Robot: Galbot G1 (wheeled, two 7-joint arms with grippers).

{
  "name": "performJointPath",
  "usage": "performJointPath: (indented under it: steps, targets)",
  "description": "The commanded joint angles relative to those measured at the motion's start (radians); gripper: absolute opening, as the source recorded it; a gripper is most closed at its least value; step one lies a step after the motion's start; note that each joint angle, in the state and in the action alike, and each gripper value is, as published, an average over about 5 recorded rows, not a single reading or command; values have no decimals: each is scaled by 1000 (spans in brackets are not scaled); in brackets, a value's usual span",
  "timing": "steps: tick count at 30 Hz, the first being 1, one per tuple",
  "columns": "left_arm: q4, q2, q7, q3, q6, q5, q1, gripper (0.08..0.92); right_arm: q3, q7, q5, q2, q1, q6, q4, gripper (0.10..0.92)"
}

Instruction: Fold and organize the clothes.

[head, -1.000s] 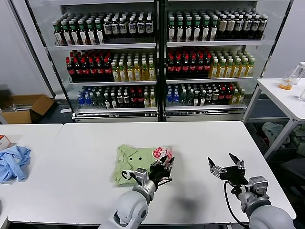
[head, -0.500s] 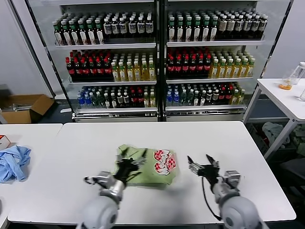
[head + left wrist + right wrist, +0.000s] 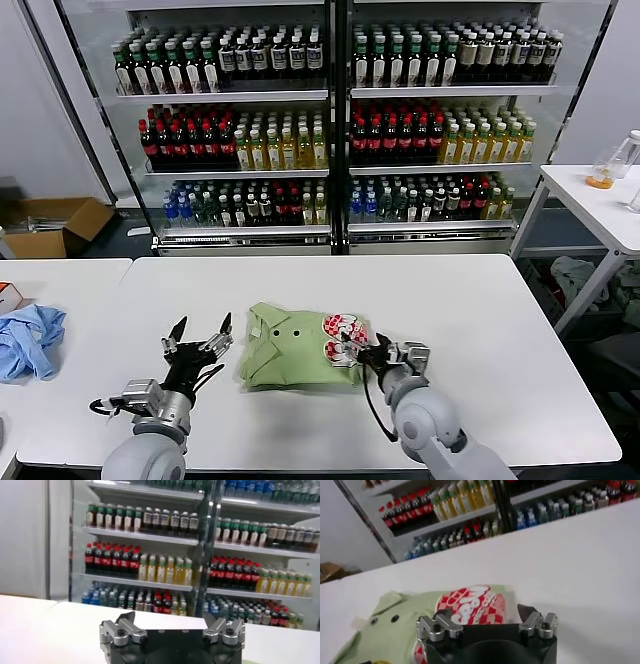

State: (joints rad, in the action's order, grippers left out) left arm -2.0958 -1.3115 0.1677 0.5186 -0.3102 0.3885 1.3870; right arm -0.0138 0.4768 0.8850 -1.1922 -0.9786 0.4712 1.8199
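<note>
Item: shirt point(image 3: 300, 352), light green, short-sleeved, with small buttons and a red-and-white print point(image 3: 342, 336) at one end. It is laid as a folded, slightly rumpled bundle near the middle of the white worktop point(image 3: 480, 300), collar toward the robot's left.

Handling, as judged: light, soft and limp, no stiffness to hold a shape, not fragile. Layers are likely to slide apart if only the top one is pinched, so hold is best taken at a folded edge through all layers, or at both ends together.

Right end effector point(image 3: 372, 352): fingers spread, nothing gripped, just beside the printed end.

Left end effector point(image 3: 197, 345): released, jaws wide, empty, apart from the collar side.

Also noted: blue cloth point(image 3: 28, 340) on the neighbouring table.
</note>
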Motion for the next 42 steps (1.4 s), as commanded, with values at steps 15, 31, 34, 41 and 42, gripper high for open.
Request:
performJointPath:
  steps: [15,31,34,41,42]
  targets:
    - [-11,0,5,53,8,-18,38,823,61,7,-78,1,142,69,-155,517]
    - [14,-7,4,22,9,-28,14,823,-4,-153,-173,88,217,40,-279,108]
    - [17,-6,3,16,8,-32,8,823,-23,-181,-202,107,226,37,-289,105]
    - [25,-4,-2,1,8,-52,-1,823,-73,-259,-323,157,161,-56,-168,108]
    - [28,-4,-3,-1,9,-57,-4,823,-85,-257,-361,161,131,-110,-136,119]
